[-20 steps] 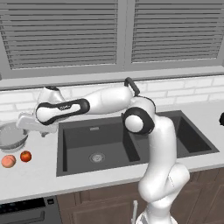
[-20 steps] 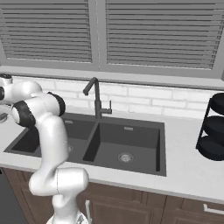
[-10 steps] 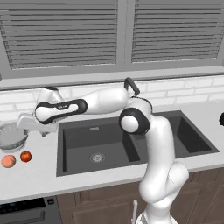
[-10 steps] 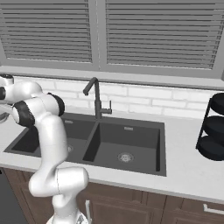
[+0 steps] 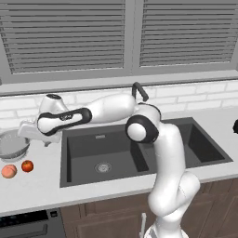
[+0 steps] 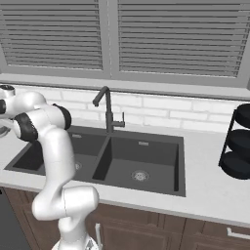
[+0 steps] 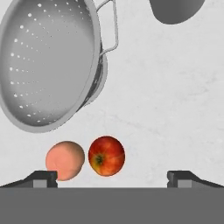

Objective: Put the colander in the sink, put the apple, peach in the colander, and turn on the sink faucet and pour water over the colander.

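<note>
The silver perforated colander (image 7: 48, 65) stands on the pale counter left of the sink (image 5: 139, 153), one wire handle towards the sink. In front of it lie the deep-red apple (image 7: 106, 155) and the paler peach (image 7: 64, 160), side by side and almost touching. My gripper (image 7: 113, 178) hovers above the counter near the fruit, open, its fingertips (image 7: 43, 178) wide apart with nothing held. From the left base camera my gripper (image 5: 24, 132) hangs just right of the colander (image 5: 11, 145), with the apple (image 5: 27, 166) and peach (image 5: 8, 171) below. The faucet (image 6: 105, 105) rises behind the sink (image 6: 122, 156).
A grey rounded object (image 7: 175, 11) stands on the counter beyond the colander's handle. A dark tiered rack (image 6: 237, 144) is at the counter's far right. A brick backsplash and shuttered windows run behind the counter.
My hand has shifted slightly left and down towards the colander. The colander and both fruits have stayed put.
</note>
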### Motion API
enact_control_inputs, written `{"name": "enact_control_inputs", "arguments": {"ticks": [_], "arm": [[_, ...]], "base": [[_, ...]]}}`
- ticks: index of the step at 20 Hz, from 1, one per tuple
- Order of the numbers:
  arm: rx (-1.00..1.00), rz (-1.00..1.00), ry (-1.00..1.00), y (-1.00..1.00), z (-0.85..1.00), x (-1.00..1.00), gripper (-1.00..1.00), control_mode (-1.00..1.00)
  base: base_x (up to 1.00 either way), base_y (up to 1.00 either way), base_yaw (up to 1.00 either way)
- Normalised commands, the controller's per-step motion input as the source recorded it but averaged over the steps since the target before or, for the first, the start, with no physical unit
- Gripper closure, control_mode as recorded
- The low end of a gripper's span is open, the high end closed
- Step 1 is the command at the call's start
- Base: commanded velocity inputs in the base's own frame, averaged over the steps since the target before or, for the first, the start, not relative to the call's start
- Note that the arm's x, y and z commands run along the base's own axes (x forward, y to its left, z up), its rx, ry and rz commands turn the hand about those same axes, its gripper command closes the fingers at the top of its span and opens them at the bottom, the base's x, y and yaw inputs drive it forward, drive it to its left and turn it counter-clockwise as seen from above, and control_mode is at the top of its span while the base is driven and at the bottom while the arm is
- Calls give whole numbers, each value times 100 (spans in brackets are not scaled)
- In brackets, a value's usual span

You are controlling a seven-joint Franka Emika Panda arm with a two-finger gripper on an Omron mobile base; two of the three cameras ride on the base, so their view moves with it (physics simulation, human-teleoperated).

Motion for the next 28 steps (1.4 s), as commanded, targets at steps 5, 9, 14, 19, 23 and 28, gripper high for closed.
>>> {"name": "enact_control_inputs", "arguments": {"ticks": [5, 9, 14, 19, 23, 28], "arm": [[0, -18, 0, 17, -1, 14, -100, -100], [0, -14, 0, 20, -2, 15, -100, -100], [0, 0, 0, 13, -1, 15, -100, -100], [0, 0, 0, 4, -20, 22, -100, -100], [0, 0, 0, 10, -32, 24, -100, -100], [0, 0, 0, 17, -19, 33, -100, -100]], "base": [[0, 0, 0], [0, 0, 0], [0, 0, 0], [0, 0, 0], [0, 0, 0], [0, 0, 0]]}}
